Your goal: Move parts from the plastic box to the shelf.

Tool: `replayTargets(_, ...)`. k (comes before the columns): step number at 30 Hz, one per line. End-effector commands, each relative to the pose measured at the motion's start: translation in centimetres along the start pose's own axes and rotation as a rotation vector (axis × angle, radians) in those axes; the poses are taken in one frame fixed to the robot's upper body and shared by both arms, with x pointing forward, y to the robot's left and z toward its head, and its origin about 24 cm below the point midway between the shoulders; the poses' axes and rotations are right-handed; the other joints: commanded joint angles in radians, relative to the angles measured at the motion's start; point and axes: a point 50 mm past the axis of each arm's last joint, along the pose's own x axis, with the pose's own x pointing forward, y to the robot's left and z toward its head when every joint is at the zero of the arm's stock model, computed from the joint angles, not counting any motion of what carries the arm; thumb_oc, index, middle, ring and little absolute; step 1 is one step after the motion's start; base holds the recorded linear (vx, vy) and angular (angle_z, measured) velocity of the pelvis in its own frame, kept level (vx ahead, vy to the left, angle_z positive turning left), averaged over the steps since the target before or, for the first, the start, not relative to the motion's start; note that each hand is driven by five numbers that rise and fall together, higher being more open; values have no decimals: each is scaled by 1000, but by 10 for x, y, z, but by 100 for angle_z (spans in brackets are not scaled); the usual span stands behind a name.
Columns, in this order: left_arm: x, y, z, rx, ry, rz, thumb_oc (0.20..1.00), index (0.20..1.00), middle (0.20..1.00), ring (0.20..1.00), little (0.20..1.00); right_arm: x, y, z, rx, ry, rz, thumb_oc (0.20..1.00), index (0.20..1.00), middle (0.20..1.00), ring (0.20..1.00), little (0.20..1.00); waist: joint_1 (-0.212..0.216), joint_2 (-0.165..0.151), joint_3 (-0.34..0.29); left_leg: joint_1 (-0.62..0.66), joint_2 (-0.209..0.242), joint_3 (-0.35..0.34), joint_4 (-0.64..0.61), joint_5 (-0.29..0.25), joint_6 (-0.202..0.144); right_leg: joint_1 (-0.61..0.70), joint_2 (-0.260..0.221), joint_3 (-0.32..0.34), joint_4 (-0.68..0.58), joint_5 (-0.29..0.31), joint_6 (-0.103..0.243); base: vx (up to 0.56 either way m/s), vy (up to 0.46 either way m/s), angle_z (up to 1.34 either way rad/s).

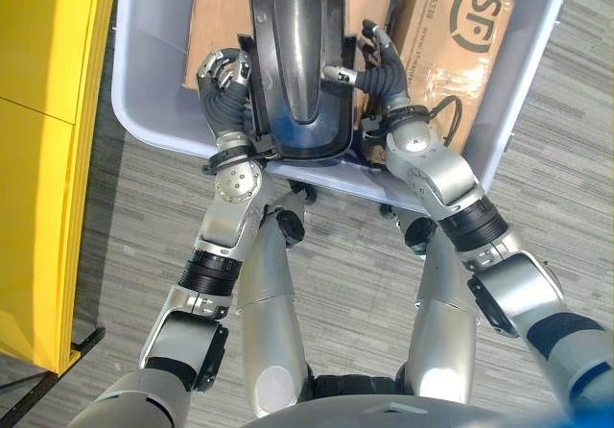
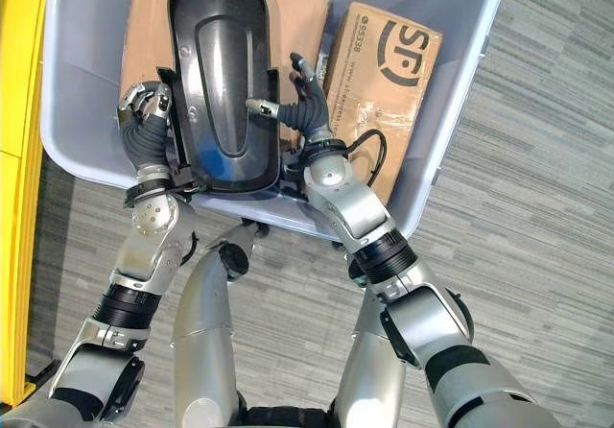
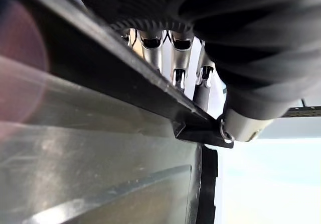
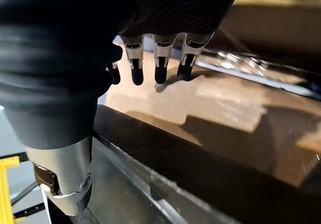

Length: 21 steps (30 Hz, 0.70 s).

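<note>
A long glossy black moulded part (image 1: 295, 59) — a shell-like cover with a raised oval centre — stands over the near side of the pale grey plastic box (image 1: 144, 102), between both hands. Its near end sits at the box's near rim and its far end reaches toward the far wall.

The left hand (image 1: 224, 75) is at the part's left edge. Its fingers curl beside that edge, and the left wrist view shows the fingers (image 3: 176, 58) bent outside the black rim, not gripping it. The right hand (image 2: 299, 102) is at the part's right edge; its thumb lies across the part's upper face and its fingers (image 4: 159, 63) reach down behind the edge, spread open, so the part is not yet pinched between thumb and fingers.

Under and behind the part, a flat brown cardboard sheet (image 2: 149, 25) lies in the box. To its right a printed cardboard carton (image 1: 451, 49) leans against the box's right wall, just beside the right hand.

The box stands on grey striped carpet (image 2: 537, 188). A yellow panel (image 1: 48, 159) runs along the far left of the scene — well apart from the part.
</note>
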Motion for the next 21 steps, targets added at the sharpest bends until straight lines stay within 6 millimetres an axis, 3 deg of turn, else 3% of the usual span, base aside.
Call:
replayTargets(1, -4, -21, 62, -196, -275, -118, 200, 200, 200, 200, 200, -13, 20, -45, 82, 220, 127, 1000, 1000, 1000, 1000, 1000, 54, 35, -42, 59, 90, -54, -80, 1, -243, -25, -50, 35, -74, 41, 171, 0, 0, 0)
replayTargets(11, -6, -36, 57, -227, -250, -157, 200, 200, 200, 200, 200, -24, 56, -86, 290, 457, 244, 1000, 1000, 1000, 1000, 1000, 63, 38, -42, 139, 88, -40, -92, -3, -231, 50, -42, 23, -84, 32, 160, -1, 6, 1)
replayTargets(21, -8, -42, 47, -259, -201, -199, 200, 200, 200, 200, 200, -20, 57, -103, 333, 552, 249, 1000, 1000, 1000, 1000, 1000, 65, 39, -42, 274, 83, -29, -106, -13, -216, 180, -22, 28, -108, 16, 151, 3, 9, -1)
